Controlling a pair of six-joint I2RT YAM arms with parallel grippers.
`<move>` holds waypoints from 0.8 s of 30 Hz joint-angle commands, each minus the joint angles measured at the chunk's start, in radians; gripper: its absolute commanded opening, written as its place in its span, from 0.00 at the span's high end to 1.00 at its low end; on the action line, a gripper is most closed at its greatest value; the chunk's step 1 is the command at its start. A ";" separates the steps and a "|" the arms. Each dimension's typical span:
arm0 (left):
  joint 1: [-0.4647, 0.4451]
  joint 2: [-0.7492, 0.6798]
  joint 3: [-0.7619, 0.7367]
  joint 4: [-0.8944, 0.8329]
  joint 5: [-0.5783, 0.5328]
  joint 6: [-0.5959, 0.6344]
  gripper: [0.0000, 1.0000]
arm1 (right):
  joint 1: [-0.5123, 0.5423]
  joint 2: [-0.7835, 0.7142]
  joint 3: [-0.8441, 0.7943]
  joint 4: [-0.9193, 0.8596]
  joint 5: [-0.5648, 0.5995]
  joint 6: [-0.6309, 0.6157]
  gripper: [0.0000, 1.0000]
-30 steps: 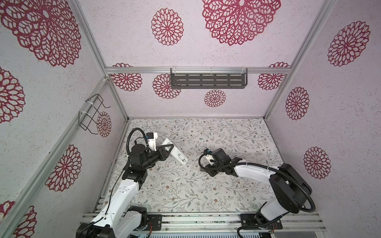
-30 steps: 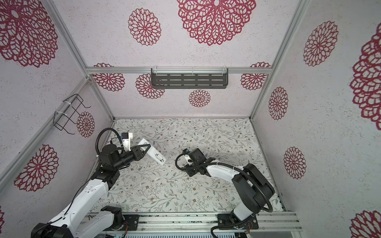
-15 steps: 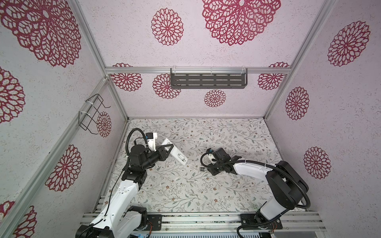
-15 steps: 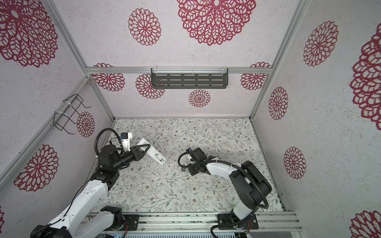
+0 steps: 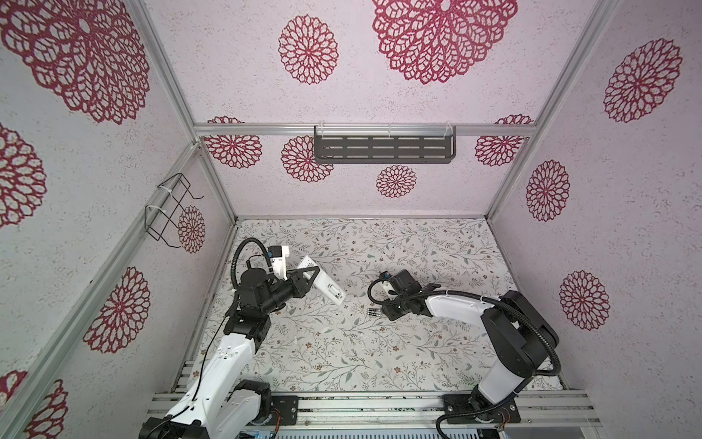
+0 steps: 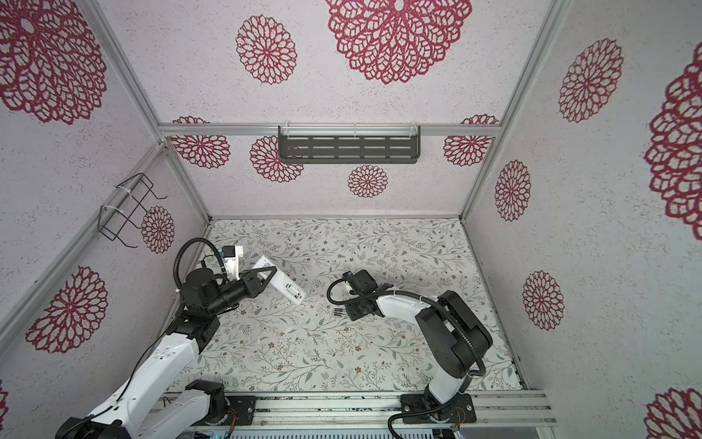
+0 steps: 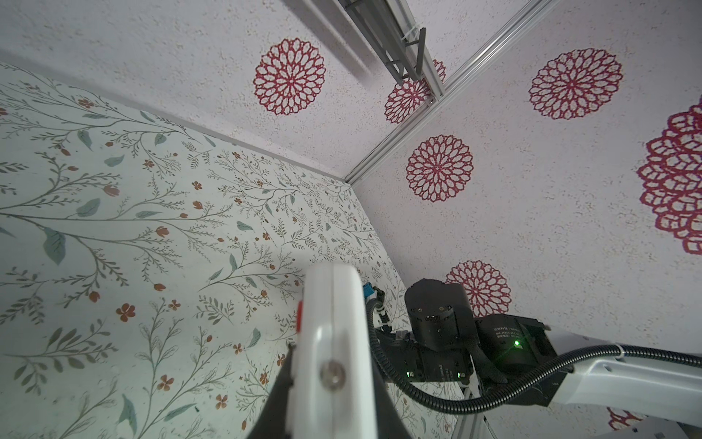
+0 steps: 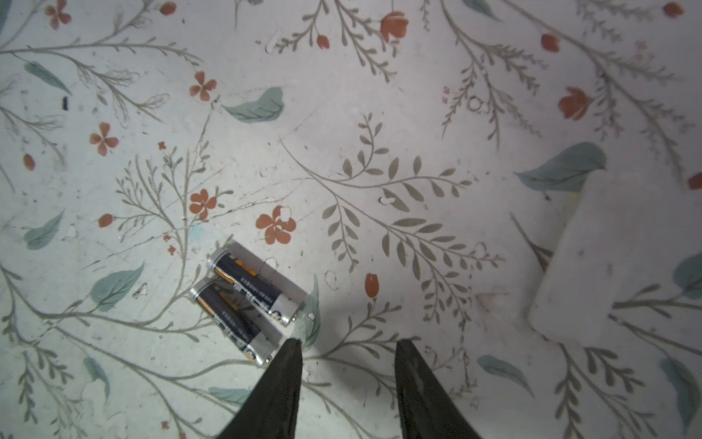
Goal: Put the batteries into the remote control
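Observation:
The white remote control (image 5: 326, 287) (image 6: 285, 284) hangs tilted above the left of the table, and my left gripper (image 5: 308, 276) (image 6: 266, 276) is shut on it near its middle. In the left wrist view the remote control (image 7: 329, 304) runs away from the camera between the dark fingers (image 7: 279, 384). Two dark batteries (image 5: 373, 313) (image 6: 339, 313) (image 8: 247, 300) with silvery ends lie side by side on the table's middle. My right gripper (image 5: 384, 314) (image 8: 347, 344) points down just beside them. It is open with nothing between its fingers, and one fingertip (image 8: 291, 347) is next to the nearer battery's end.
The floral table (image 5: 380, 353) is walled on three sides. A flat white piece (image 8: 615, 266) lies on the table a little way from the right gripper. A dark shelf (image 5: 383, 149) hangs on the back wall and a wire rack (image 5: 169, 211) on the left wall.
My right gripper has dipped lower and slightly to the right, down beside the batteries. The left arm and the remote control have not moved.

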 commanded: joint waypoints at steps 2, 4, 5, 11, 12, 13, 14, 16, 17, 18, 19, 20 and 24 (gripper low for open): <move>0.003 -0.025 -0.006 0.044 0.008 0.001 0.89 | -0.003 0.012 0.032 -0.014 0.011 0.018 0.56; 0.003 -0.025 -0.006 0.044 0.008 0.001 0.89 | -0.003 0.018 0.038 -0.022 0.019 0.021 0.56; 0.003 -0.025 -0.006 0.045 0.008 0.001 0.89 | -0.004 0.023 0.042 -0.027 0.024 0.022 0.56; 0.003 -0.029 -0.006 0.045 0.011 0.001 0.89 | -0.007 0.035 0.052 -0.027 0.024 0.024 0.56; 0.004 -0.029 -0.005 0.045 0.011 0.000 0.89 | -0.007 0.034 0.053 -0.025 0.017 0.023 0.56; 0.004 -0.029 -0.006 0.045 0.011 -0.001 0.89 | -0.007 0.036 0.053 -0.023 0.013 0.023 0.56; 0.004 -0.029 -0.006 0.045 0.011 0.001 0.89 | -0.007 0.034 0.054 -0.020 0.011 0.023 0.56; 0.005 -0.031 -0.005 0.045 0.011 0.000 0.89 | -0.007 0.033 0.055 -0.015 0.006 0.023 0.56; 0.004 -0.031 -0.004 0.045 0.011 0.000 0.89 | -0.007 0.035 0.056 -0.013 0.006 0.023 0.56; 0.004 -0.032 -0.004 0.044 0.012 0.000 0.89 | -0.007 0.037 0.059 -0.012 0.003 0.022 0.56; 0.005 -0.032 -0.004 0.044 0.012 0.001 0.89 | -0.007 0.040 0.062 -0.011 0.001 0.023 0.56; 0.005 -0.034 -0.004 0.042 0.012 0.002 0.89 | -0.007 0.041 0.065 -0.014 0.001 0.023 0.56; 0.004 -0.035 -0.001 0.038 0.013 0.003 0.89 | -0.006 0.043 0.073 -0.015 0.001 0.021 0.56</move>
